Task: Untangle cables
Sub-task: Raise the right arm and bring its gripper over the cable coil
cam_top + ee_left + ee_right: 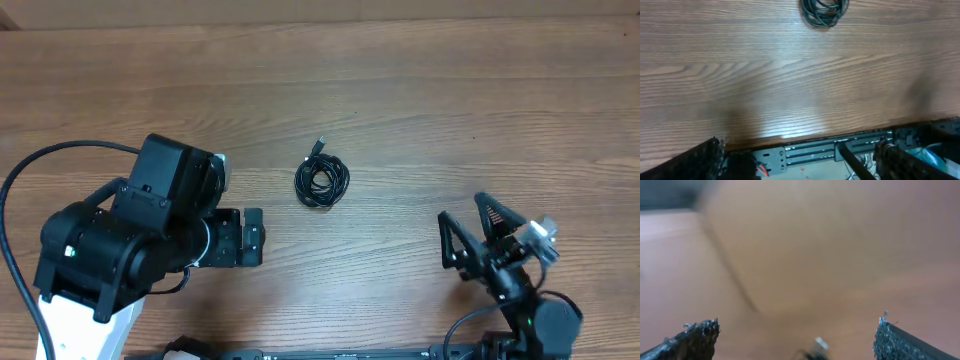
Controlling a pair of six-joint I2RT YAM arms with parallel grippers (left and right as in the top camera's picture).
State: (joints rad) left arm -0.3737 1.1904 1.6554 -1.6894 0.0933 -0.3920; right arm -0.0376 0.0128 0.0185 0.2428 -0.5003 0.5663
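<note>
**Coiled black cables lie mid-table, both claws wide and empty**

The thin black cables (pixel 322 183) sit bunched in one small, roughly round tangle of loops on the bare brown wood-grain table (pixel 420 90), about at its centre. One short end with a small plug connector (pixel 320 145) sticks out of the top of the bundle, pointing toward the far edge. Nothing touches the tangle; it lies between the two arms and well apart from both.

The left gripper (pixel 254 237), black and mounted on a bulky black-and-white arm, is held high over the table to the left of the cables, its fingers pointing toward them. In the left wrist view its two fingers (pixel 702 161) stand at opposite bottom corners, spread wide with nothing between them, and the cables (pixel 824 11) show at the top edge. A black slotted metal rail (pixel 810 152) runs along the near table edge below.

The right gripper (pixel 462 208) is near the front right of the table, jaws spread wide in a V and empty. Its wrist view is blurred; the two dark fingertips (pixel 705 330) sit far apart, and a dark shape at the bottom edge is too indistinct to identify.
</note>
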